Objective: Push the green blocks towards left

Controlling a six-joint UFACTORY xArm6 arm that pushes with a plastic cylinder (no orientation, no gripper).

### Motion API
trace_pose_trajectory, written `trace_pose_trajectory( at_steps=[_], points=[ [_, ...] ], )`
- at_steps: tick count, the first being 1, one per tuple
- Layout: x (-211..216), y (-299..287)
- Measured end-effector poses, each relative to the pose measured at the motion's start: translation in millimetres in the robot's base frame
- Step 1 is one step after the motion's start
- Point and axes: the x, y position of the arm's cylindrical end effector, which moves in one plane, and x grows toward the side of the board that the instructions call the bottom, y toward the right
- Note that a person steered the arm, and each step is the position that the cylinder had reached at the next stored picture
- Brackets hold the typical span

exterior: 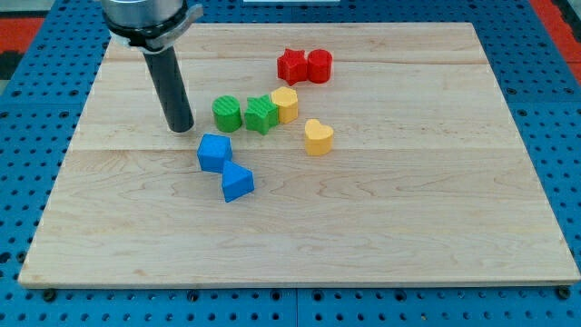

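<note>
My tip [181, 129], a bare rod end effector with no jaws and holding nothing, stands left of the green cylinder [227, 113] and green star-shaped block [261, 113] near the surface [436, 236] centre, toward its top edge. Circling carelessly risks dragging the touching yellow block [286, 104].

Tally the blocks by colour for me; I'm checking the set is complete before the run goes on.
red: 2, red star, red cylinder
green: 2, green cylinder, green star
yellow: 2, yellow hexagon, yellow heart
blue: 2, blue cube, blue wedge
total: 8
</note>
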Motion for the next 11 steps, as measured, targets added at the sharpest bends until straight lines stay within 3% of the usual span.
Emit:
trace_pose_trajectory(
  at_steps=[1,2,3,6,7,9,10,11],
  points=[
    [-2,-9],
    [34,31],
    [13,95],
    [12,171],
    [-11,173],
    [-4,80],
    [-30,49],
    [-65,74]
  ],
)
